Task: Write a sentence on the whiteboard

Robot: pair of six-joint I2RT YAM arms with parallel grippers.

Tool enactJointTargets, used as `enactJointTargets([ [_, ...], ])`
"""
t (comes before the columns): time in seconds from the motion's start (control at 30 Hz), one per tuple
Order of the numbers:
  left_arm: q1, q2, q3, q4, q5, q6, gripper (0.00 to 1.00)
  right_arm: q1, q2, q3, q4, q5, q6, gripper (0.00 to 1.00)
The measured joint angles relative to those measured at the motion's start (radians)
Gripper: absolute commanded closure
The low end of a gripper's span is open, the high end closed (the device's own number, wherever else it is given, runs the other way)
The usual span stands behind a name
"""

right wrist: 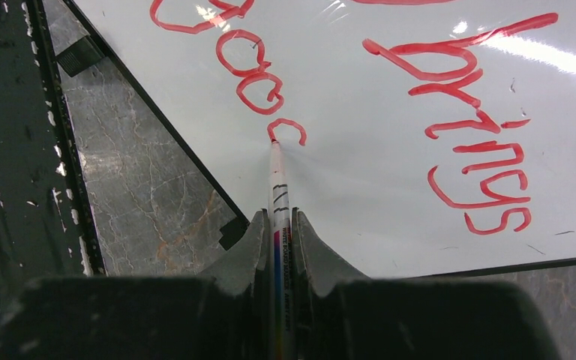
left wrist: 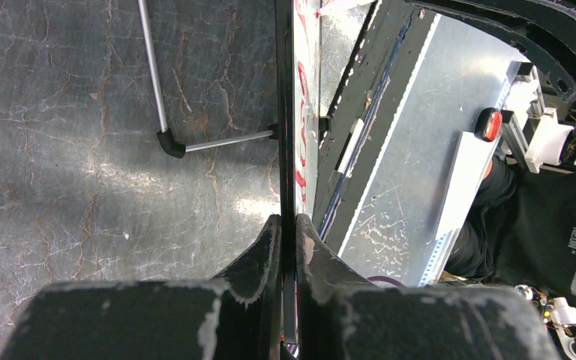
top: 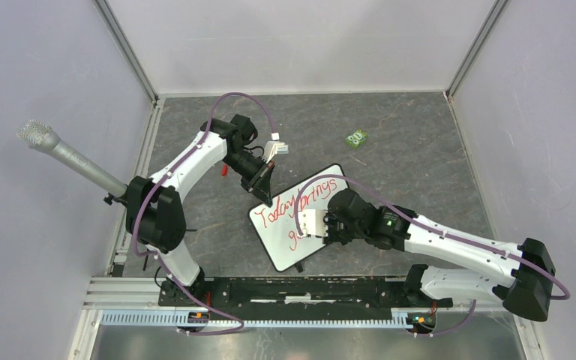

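Black railing (top: 300, 291) at the near edge is where both arms are bolted. Just beyond it, the right gripper (right wrist: 278, 221) is seen clenched on a slim red-and-white marker pen (right wrist: 276, 176), whose long axis is carried straight out from the fingers toward twelve o'clock in the wrist view. Its tip is pressed on the flat white rectangular whiteboard with a thin dark rim (right wrist: 390, 210), at the foot of a small red arc, an unfinished letter just after "goo".

The board is set askew on the grey marbled table (top: 420, 150) between the two arms, its long axis run from about eight to two o'clock in the overhead view. The red handwritten sentence (top: 274, 215) is read as "Today brings" on the farther line, with the incomplete "good" on the nearer.

In the right wrist view the letters run on toward five o'clock, that is, back toward the hand, and bare board lies on that side before the rim. The coming stroke is therefore judged to need the pen drawn toward the wrist, not pushed away. The right arm is the nearer one to the writing.

Farther off, at about eleven o'clock from the pen, the left gripper (top: 266, 196) is closed on the board's rim, which is seen edge-on between its fingers (left wrist: 259, 255). A small green object (top: 357, 138) is seen well apart at one o'clock.
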Motion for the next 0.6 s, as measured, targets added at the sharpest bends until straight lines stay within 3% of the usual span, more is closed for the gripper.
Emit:
enactJointTargets([
  [0.6,0.001,0.000,0.000,0.000,0.001,0.000,0.98,-0.075,-0.005,0.068,0.007,0.053,0.012,1.00],
])
